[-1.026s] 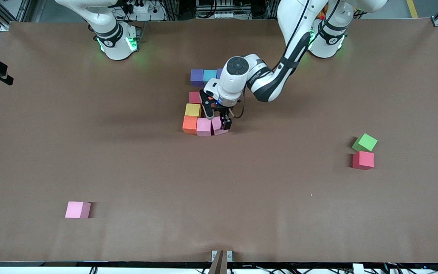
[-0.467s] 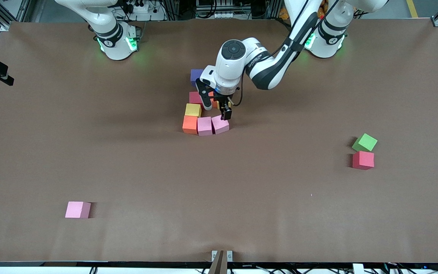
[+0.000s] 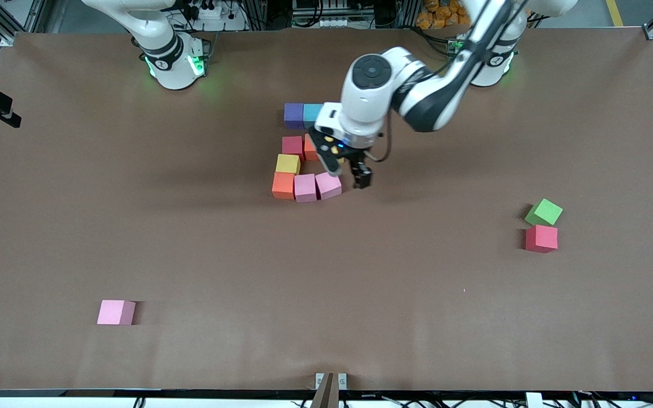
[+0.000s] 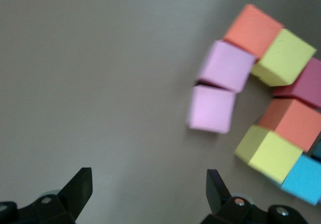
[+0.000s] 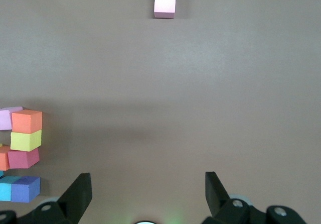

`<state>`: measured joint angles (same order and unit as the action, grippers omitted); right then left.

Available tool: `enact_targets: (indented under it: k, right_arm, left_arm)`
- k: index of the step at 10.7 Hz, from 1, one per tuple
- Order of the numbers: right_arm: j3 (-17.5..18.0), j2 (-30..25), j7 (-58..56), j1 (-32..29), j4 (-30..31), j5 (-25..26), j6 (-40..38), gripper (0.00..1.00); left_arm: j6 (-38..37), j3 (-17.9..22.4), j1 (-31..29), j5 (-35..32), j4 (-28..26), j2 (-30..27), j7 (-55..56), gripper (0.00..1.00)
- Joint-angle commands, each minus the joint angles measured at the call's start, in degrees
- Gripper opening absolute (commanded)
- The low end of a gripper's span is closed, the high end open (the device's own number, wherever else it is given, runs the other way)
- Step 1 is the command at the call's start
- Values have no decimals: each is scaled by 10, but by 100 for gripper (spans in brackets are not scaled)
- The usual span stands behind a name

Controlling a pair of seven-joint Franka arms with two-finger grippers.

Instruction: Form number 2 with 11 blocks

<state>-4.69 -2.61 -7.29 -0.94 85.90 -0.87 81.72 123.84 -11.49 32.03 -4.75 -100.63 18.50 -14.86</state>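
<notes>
- Blocks of the number 2 (image 3: pixel 304 164) sit clustered mid-tabletop, nearer the robots' bases than the front camera: a purple block (image 3: pixel 293 114) touching a cyan-blue block (image 3: pixel 312 115) in the row nearest the bases; a rose-red block (image 3: pixel 292 145) below them; then a yellow block (image 3: pixel 287 164); then a row of an orange block (image 3: pixel 283 185), a light pink block (image 3: pixel 305 187) and a second, slightly skewed light pink block (image 3: pixel 328 185).
- More blocks of the cluster are partly hidden under the left arm in the front view.
- Left gripper (image 3: pixel 348 174) hangs empty with its fingers spread wide, over the tabletop (image 3: pixel 326 283) just beside the skewed light pink block.
- Right gripper (image 5: pixel 148 194) is spread wide and empty; the right arm waits near its base.
- A lone pink cube (image 3: pixel 115 312) lies well apart, near the front camera toward the right arm's end.
- A green cube (image 3: pixel 543 212) and a deep red cube (image 3: pixel 541 238) lie close together toward the left arm's end.
</notes>
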Motion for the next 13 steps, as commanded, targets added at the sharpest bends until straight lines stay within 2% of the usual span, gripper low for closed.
enact_targets:
  k: [1, 3, 4, 5, 7, 8, 11, 13]
  right_arm:
    - [3, 10, 6, -5, -16, -8, -4, 100]
    - [3, 10, 8, -5, -16, -8, -4, 100]
    - [3, 10, 10, -5, -16, -9, -4, 100]
    - [3, 10, 11, -6, -16, -14, -4, 100]
    - [3, 10, 11, -8, -16, -22, -4, 100]
    - [3, 10, 11, -8, -16, -21, -5, 100]
    - [3, 11, 10, -6, -16, -19, 4, 100]
    - [4, 18, 10, -4, -16, -24, 5, 100]
  left_arm:
    - [-132, -3, -54, 6, 101, -3, 6, 100]
    - [-198, 4, -107, 1, 152, -12, 19, 100]
    - [-201, 2, -142, 6, 165, -14, 20, 100]
    - [-206, -1, -183, 21, 173, -16, 20, 100]
    - [-215, 2, -231, 69, 177, -44, 24, 100]
    - [-240, 1, -256, 73, 177, -50, 25, 100]
    - [-289, -5, -303, 73, 191, -83, 35, 100]
    - [-307, 14, -299, 61, 187, -116, 85, 100]
